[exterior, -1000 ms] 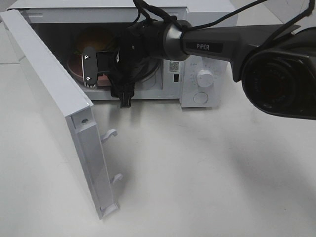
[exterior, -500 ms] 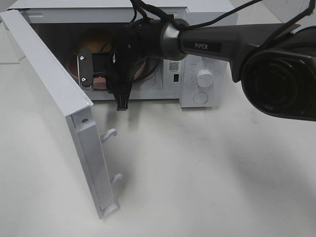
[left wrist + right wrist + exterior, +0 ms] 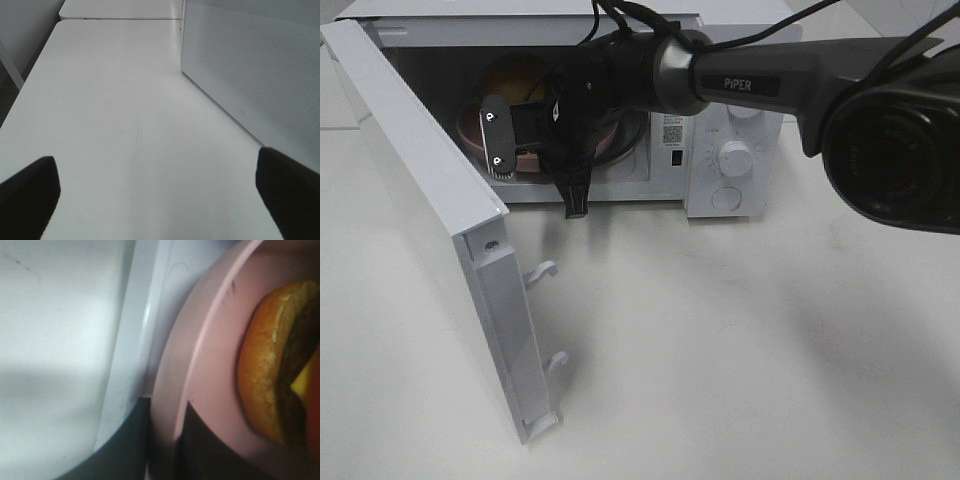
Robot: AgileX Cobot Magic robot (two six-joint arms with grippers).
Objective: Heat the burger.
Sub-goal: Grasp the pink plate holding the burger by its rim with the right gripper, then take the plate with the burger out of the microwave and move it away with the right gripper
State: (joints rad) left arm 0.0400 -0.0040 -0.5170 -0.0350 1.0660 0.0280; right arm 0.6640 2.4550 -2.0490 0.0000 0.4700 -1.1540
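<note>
Exterior high view: The microwave (image 3: 720, 150) sits at 12 o'clock on the white table (image 3: 720, 340). Its door (image 3: 430, 220) hangs open toward 8 o'clock. The right arm (image 3: 760, 85) reaches in from 2 o'clock to the oven opening. The right gripper (image 3: 525, 140) is at the front of the cavity, at the rim of the pink plate (image 3: 470, 140). The burger (image 3: 515, 75) sits on that plate inside the cavity, at 11 o'clock.

Left wrist view: The left gripper (image 3: 160, 187) hovers over bare table. Its fingers (image 3: 27, 192) are spread wide and hold nothing. The microwave side wall (image 3: 250, 75) stands at 2 o'clock.

Right wrist view: The pink plate (image 3: 200, 390) rim runs between the two dark fingers (image 3: 125, 450), which are clenched on it. The burger (image 3: 272, 385) rests on the plate at 3 o'clock, just beyond the fingers.
</note>
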